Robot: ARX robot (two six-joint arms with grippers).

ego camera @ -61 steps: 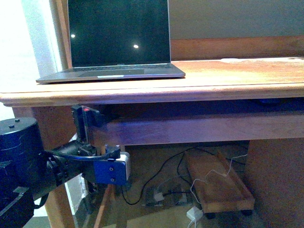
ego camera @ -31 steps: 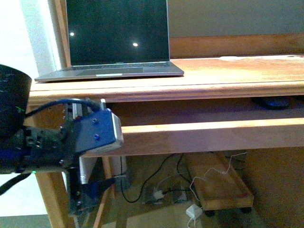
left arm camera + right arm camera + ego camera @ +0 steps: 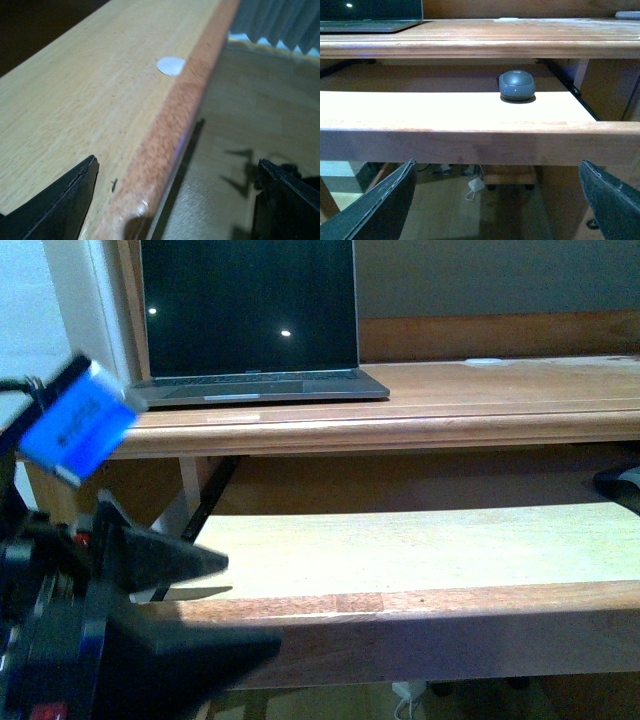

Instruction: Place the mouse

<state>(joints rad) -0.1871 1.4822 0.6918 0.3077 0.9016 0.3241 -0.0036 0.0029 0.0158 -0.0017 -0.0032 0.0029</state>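
Observation:
The mouse [image 3: 517, 85], a small dark grey dome, rests on the pale pulled-out tray [image 3: 420, 107] near its right end, close to the slide rail. In the front view a dark shape at the right edge is probably the mouse [image 3: 620, 483], cut off by the frame. My right gripper [image 3: 495, 205] is open, in front of and below the tray's front edge, well short of the mouse. My left gripper [image 3: 175, 207] is open astride the tray's reddish front lip [image 3: 170, 130], holding nothing. In the front view the left gripper [image 3: 200, 605] sits at the tray's left front corner.
An open laptop [image 3: 250, 330] with a dark screen stands on the desk top [image 3: 500, 390] above the tray. A white round sticker [image 3: 171, 66] lies on the tray board. Under the desk are cables and a white charger [image 3: 476, 184] on the floor.
The tray has come out from under the desk toward me, showing its pale board. My left arm has shifted from below the desk up to the tray's left front corner.

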